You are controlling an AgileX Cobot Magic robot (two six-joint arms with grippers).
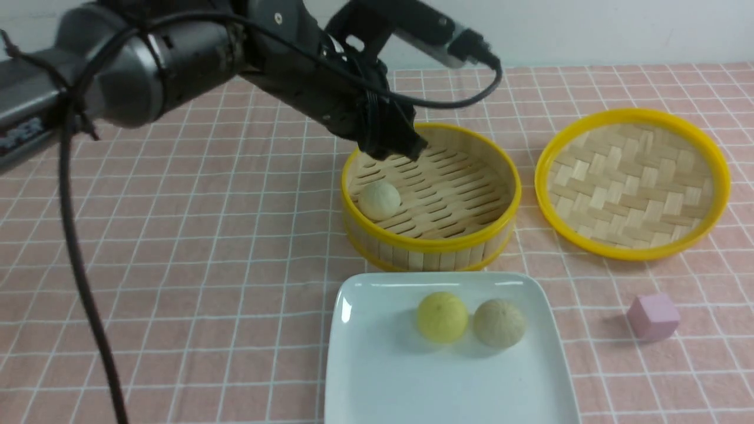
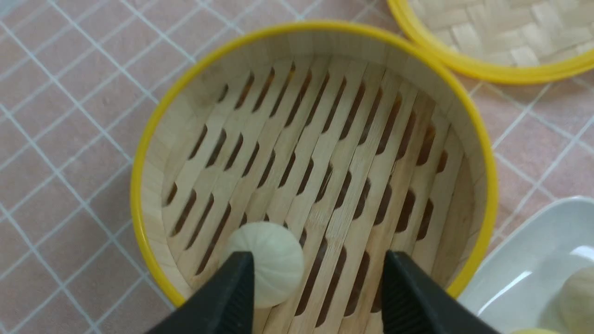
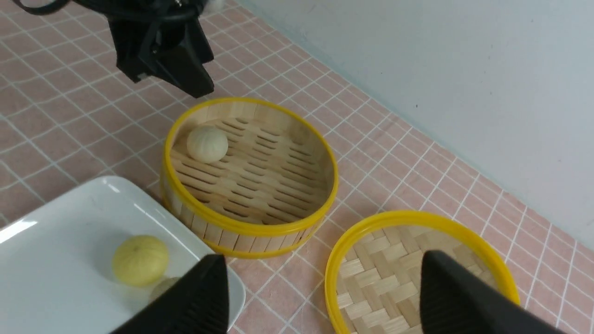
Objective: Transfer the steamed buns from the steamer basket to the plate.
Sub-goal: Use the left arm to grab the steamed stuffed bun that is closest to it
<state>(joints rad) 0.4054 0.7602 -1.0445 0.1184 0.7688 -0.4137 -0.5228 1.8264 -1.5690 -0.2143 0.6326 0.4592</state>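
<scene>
Front view: 2 of 3 buns are on the large glossy white square plate (image 1: 406, 383). The light yellow round bun (image 1: 442, 317) & a pale beige round bun (image 1: 499, 323) sit side by side; can't tell if touching.

The third, a pale beige-grey round bun (image 1: 379, 200), lies on the slotted floor of the round bamboo steamer basket w/ yellow rims (image 1: 430, 244), close to the wall on the robot's left.

Left jaws: wide apart, empty, hanging over the inside of the basket. Left wrist view shows the bun under one jaw tip, not between the two, so you'd need a sideways shift to centre before descent.

Right jaws: wide apart, empty, well apart from the basket, off to the robot's right.

Handling (judgement): the bun looks light, w/ a pleated skin, prob. soft. Being round, it will roll if nudged. Take hold across the widest middle w/ a gentle squeeze. The nearby wall leaves little room for the outer jaw.

Shallow woven lid w/ yellow rim (image 1: 633, 182) & small pink cube (image 1: 652, 317): not task items, leave alone.
</scene>
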